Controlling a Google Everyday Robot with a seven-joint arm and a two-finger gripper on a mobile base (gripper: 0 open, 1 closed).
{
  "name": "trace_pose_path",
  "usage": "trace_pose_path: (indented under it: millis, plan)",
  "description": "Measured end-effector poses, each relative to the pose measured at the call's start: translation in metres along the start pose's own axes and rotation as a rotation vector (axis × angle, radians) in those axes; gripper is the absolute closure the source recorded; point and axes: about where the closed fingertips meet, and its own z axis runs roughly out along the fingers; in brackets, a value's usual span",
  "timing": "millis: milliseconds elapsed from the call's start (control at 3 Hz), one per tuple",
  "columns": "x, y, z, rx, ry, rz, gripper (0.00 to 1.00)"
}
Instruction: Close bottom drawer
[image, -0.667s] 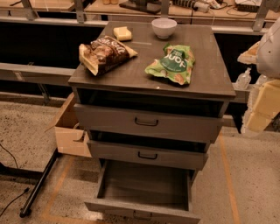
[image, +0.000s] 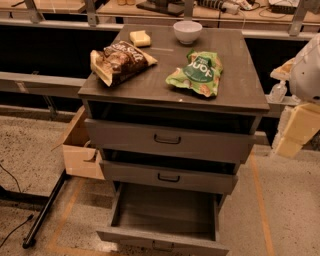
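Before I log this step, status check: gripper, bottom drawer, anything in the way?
Gripper right of grey wooden cabinet, clear of drawers. Grey-brown wooden bottom drawer pulled well out, nothing seen inside. Brown cardboard box left of cabinet, off its path.

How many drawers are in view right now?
3: top drawer slightly out, middle drawer slightly out, bottom drawer pulled far open. None seems hidden. The gripper hangs at the right edge, beside the cabinet.
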Motion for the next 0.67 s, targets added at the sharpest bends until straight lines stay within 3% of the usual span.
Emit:
trace_pose_path:
  millis: [667]
  plan:
    - [-0.003,0.011,0.111,-0.035,-0.123,-0.016,0.0]
